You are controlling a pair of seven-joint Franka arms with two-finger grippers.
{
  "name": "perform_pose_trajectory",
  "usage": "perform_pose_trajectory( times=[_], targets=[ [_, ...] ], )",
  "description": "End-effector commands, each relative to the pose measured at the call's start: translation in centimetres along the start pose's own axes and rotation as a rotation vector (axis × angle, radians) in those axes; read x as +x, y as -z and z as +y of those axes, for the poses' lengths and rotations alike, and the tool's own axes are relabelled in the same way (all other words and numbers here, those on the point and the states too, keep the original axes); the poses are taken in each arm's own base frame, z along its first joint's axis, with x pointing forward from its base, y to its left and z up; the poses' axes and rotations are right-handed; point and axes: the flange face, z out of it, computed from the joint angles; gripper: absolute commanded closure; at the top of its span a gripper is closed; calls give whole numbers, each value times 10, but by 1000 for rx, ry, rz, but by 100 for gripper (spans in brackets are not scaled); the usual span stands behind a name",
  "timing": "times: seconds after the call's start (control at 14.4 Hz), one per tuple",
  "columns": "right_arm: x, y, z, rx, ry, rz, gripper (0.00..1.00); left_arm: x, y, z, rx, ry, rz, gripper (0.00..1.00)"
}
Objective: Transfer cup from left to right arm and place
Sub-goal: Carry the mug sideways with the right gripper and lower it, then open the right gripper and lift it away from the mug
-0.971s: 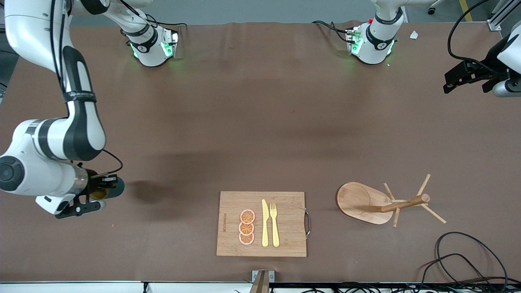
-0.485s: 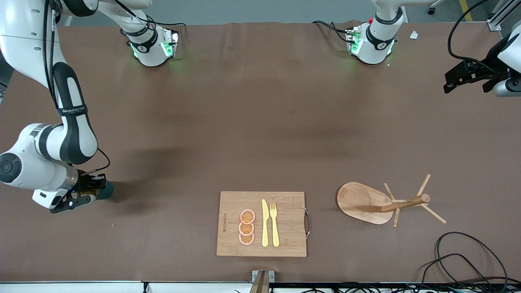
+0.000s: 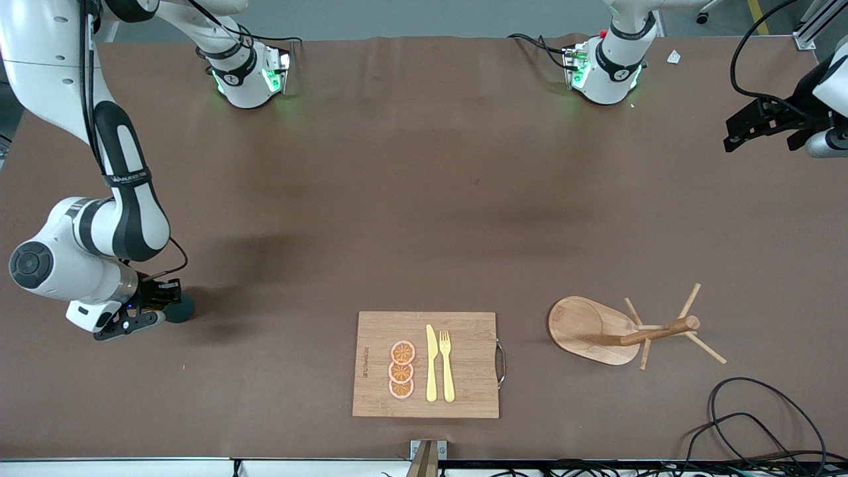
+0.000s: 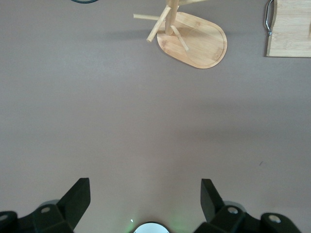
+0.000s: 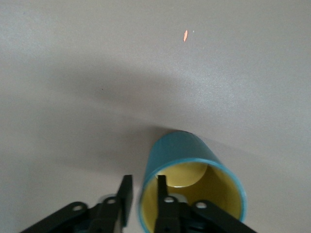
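Clock ref.: front view, 12 o'clock = away from the camera.

1. Cables [image 3: 748, 417] lay looped at the table's near edge, approx. 5 o'clock from the rack.
2. Board [image 3: 464, 391] lay flat near the middle of the near edge, with its metal handle [image 3: 501, 363] at its 3 o'clock side. On it were three orange slices [image 3: 401, 370] in a 12-to-6 column. A knife [image 3: 431, 363] lay at 3 o'clock of the slices and a fork [image 3: 448, 366] just beside the knife. Both were yellow and both ran 12-to-6.
3. Rack [image 3: 586, 328] stood at 3 o'clock of the board, apart from it, toward the left arm's end. It had an oval wood base and a post with pegs. It also showed in the left wrist view [image 4: 194, 41].
4. Orange speck [image 3: 183, 366] lay on the table at 6 o'clock of the cup.
5. Cup [image 3: 180, 309] was at 9 o'clock of the board, well apart from it, toward the right arm's end. It was teal outside and yellow inside [image 5: 192, 184]. It was low at the table, but contact w/ the surface could not be told.
6. Right gripper [image 3: 142, 311] was letting go of the cup's wall. In the right wrist view the gripper [image 5: 143, 199] had one finger inside the rim and one outside, w/ a narrow gap opening at the wall.
7. Left gripper [image 3: 735, 132] waited in the air over the table edge at the left arm's end, approx. 1 o'clock from the rack. Its fingers [image 4: 73, 199] were spread wide and held nothing.
8. Paper scrap [image 3: 674, 57] lay at 3 o'clock of the left arm's base [image 3: 606, 73].
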Motion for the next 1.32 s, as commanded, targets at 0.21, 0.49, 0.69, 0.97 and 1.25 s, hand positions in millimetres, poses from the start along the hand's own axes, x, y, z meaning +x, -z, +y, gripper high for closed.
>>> perform_pose_trajectory(
  times=[0.21,0.49,0.69,0.97,1.25],
  targets=[
    [-6,80,9,5,-36,61,0,-2,3,-3,18,-17,1,0],
    [-18,158,-2,-16,-118,126,0,-1,4,-1,18,-17,2,0],
    [-39,213,-14,3,-197,115,0,-1,4,-2,19,-17,2,0],
    [-65,272,-18,14,-299,123,0,-2,5,-3,18,-17,2,0],
    [-96,320,-30,28,-386,116,0,-2,3,-3,18,-15,-5,0]
  ],
)
